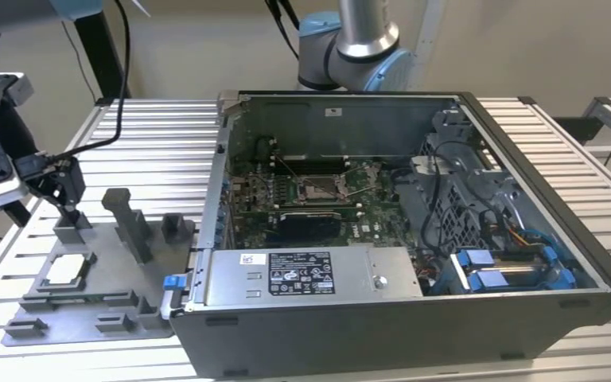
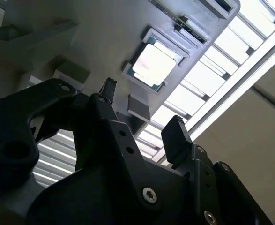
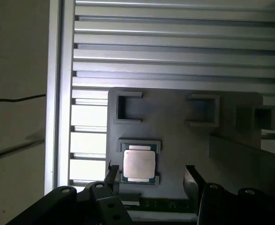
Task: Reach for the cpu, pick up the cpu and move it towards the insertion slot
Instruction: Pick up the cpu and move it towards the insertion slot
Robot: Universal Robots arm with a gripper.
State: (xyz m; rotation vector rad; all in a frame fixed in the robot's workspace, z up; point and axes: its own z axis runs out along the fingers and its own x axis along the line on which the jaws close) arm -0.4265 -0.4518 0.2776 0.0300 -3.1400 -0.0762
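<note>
- Progress (my reading): the reach is mostly made. The claw [image 3: 150, 171] hangs over the grey tray [image 3: 184, 145], near the cpu [image 3: 138, 164] and touching nothing.
- Claw: fingers [image 3: 191, 176] spread apart, nothing between them. In the first wrist view the cpu lies between their lines, closer to one finger.
- Not yet done, as judged: the grasp, the lift and the carry to the insertion slot [image 1: 321, 189].
- Cpu: flat, pale top up, seated in a framed recess of the grey tray, at the exterior view's left, well apart from the insertion slot.
- Grey tray: lies on the bench [image 1: 157, 151], just beside the computer case [image 1: 391, 318]. It holds the cpu in one recess, and two other recesses [image 3: 128, 108] look empty. Several upright blocks [image 1: 130, 223] stand on it.
- Computer case: lies open on the bench. It holds a green circuit board [image 1: 375, 227] with the insertion slot near its middle, along with cables and a silver box [image 1: 317, 274] against the near wall.
- Insertion slot: shiny metal frame; nothing seems seated in it (the lever's position cannot be told).
</note>
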